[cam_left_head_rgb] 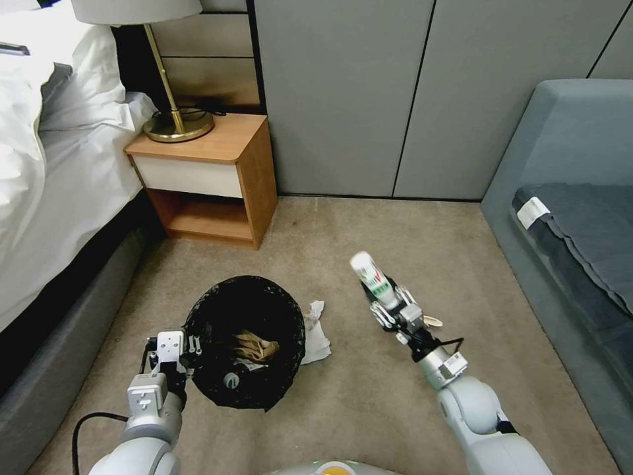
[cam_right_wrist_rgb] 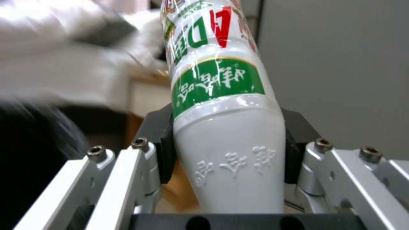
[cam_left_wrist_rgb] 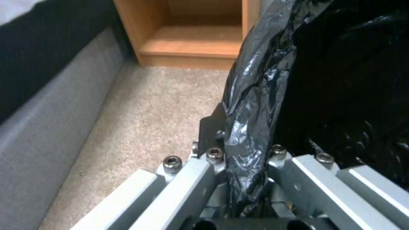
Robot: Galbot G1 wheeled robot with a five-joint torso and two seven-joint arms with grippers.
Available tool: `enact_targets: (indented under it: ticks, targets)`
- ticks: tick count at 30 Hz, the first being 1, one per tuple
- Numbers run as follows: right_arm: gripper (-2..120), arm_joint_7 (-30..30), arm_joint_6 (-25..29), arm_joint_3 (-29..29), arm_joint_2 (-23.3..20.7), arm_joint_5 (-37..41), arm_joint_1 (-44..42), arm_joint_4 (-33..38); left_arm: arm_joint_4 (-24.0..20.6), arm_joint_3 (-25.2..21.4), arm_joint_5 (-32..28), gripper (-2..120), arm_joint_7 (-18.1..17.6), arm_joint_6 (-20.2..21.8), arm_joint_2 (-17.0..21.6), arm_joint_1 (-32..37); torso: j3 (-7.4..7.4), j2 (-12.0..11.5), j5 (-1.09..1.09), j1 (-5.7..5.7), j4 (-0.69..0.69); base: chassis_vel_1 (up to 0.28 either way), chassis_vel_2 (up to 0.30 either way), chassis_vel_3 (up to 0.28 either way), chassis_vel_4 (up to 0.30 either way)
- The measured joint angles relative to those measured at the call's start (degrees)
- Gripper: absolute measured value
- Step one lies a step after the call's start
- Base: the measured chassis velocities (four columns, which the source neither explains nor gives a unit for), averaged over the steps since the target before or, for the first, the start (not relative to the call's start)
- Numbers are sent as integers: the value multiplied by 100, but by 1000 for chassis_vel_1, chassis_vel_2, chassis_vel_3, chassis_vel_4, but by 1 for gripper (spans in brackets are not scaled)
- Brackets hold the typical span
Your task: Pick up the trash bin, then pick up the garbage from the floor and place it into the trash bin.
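The trash bin (cam_left_head_rgb: 244,343), lined with a crinkly black bag (cam_left_wrist_rgb: 255,105), hangs just above the carpet at the lower left. My left gripper (cam_left_head_rgb: 177,348) is shut on its near-left rim, the bag pinched between the fingers. Crumpled tan paper (cam_left_head_rgb: 256,346) and a small round item lie inside the bin. My right gripper (cam_left_head_rgb: 390,305) is shut on a white bottle with a green label (cam_left_head_rgb: 372,277), held in the air to the right of the bin; its pads (cam_right_wrist_rgb: 164,143) clamp the bottle's (cam_right_wrist_rgb: 226,127) upper body. White tissue (cam_left_head_rgb: 316,336) lies on the floor beside the bin's right side.
A wooden nightstand (cam_left_head_rgb: 211,178) with a brass lamp (cam_left_head_rgb: 177,119) stands at the back left, next to the bed (cam_left_head_rgb: 53,171). A grey sofa (cam_left_head_rgb: 573,218) runs along the right. Grey wall panels close the back. Open carpet (cam_left_head_rgb: 369,409) lies between.
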Motion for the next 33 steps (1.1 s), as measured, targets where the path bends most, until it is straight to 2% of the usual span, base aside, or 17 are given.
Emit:
enact_targets:
  ticks: [1,3,4,7,12,15,25,33]
  targets:
    - [42,0,0,0,0,0,0,0,0,0,0,1,0,0,0,0,0,0,0,0,0,0,0,0,0]
    - [42,106,-140,-423,-78,160,-103,491,5,31,-1,1,3,3,5,2,0,1,-5,0,0,0,0,0,0]
    - [42,124,-217,-680,-124,165,-146,624,5,47,-5,1,14,3,9,9,0,0,0,0,0,0,0,0,0]
    - [42,150,-275,-1024,-187,84,-190,710,5,65,-5,1,21,3,9,24,0,1,-3,0,-1,0,0,0,0]
    - [42,185,-294,-1443,-213,-167,-217,601,-5,97,-4,1,21,2,1,56,0,0,-3,0,-1,0,0,0,0]
    - [42,248,-297,-1804,-181,-406,-119,293,-35,170,8,1,21,-5,-9,96,0,1,-1,0,-1,0,0,0,0]
    - [42,356,-396,-2201,69,-540,343,-414,-53,310,86,1,21,-26,-51,149,0,1,-2,0,-1,0,0,0,0]
    - [42,409,-414,-2274,192,-577,504,-757,-53,336,95,1,22,-35,-69,147,0,0,-1,0,-1,0,0,0,0]
